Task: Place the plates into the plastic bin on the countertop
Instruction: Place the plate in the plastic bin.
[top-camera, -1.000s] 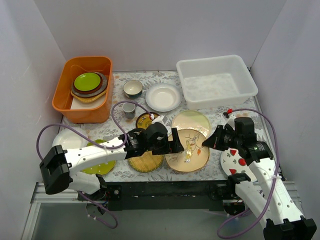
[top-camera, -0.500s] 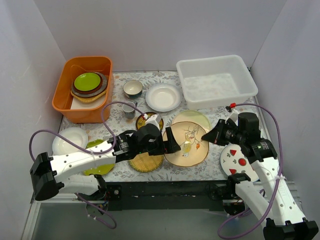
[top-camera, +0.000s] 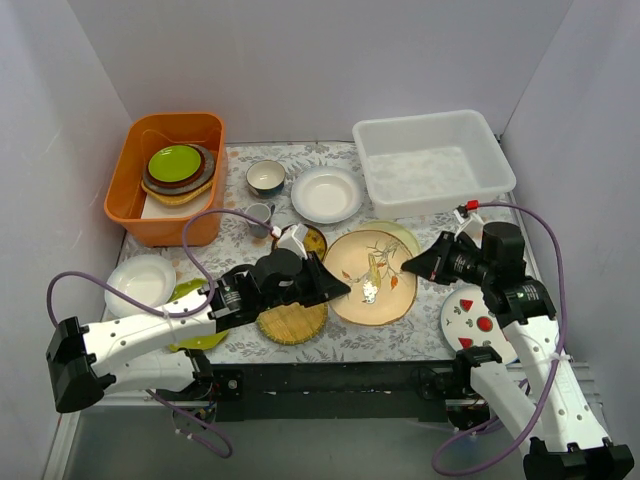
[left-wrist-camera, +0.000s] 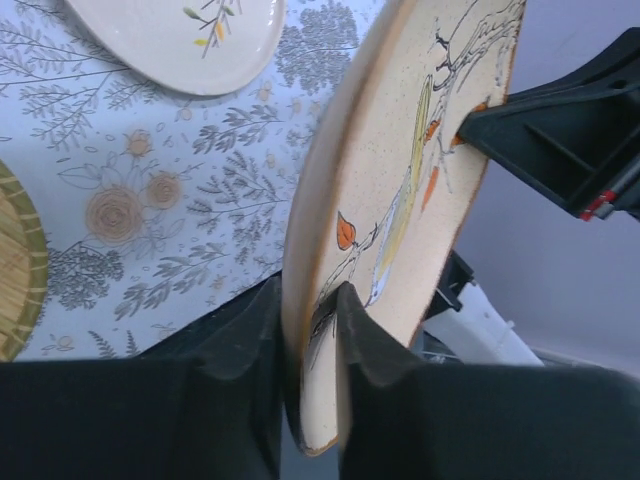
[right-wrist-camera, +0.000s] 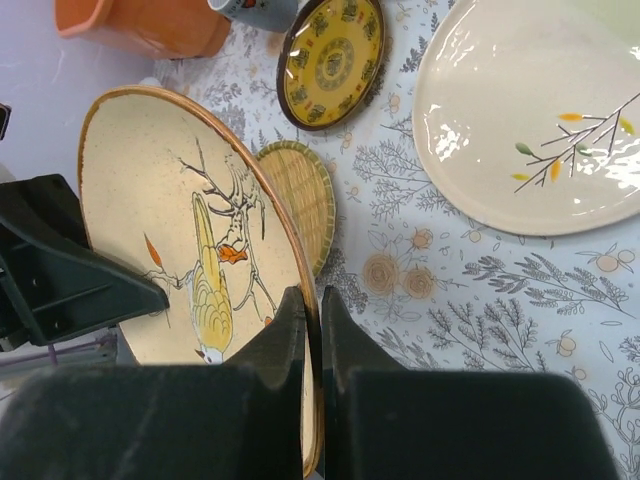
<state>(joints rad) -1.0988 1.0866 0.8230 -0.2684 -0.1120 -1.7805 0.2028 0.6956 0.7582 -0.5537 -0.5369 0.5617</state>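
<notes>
Bird plate (top-camera: 372, 272) tilted, rim clamped in left pincer (left-wrist-camera: 312, 340), right pincer (right-wrist-camera: 312, 325).

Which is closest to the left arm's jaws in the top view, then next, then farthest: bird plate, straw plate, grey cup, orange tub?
1. The bird plate: its rim is gripped in the jaws of the left gripper.
2. The straw plate: just beside it, toward the near edge.
3. The grey cup: further back, to the left.
4. The orange tub: far back-left corner.

The bird plate (right-wrist-camera: 180, 230) in the right gripper (right-wrist-camera: 312, 298) looks speckled, matt ceramic. Beyond it, the sprig plate (right-wrist-camera: 520, 110) is glossy, the straw plate (right-wrist-camera: 300, 195) woven and rough, and the cloth (right-wrist-camera: 450, 290) matt.
</notes>
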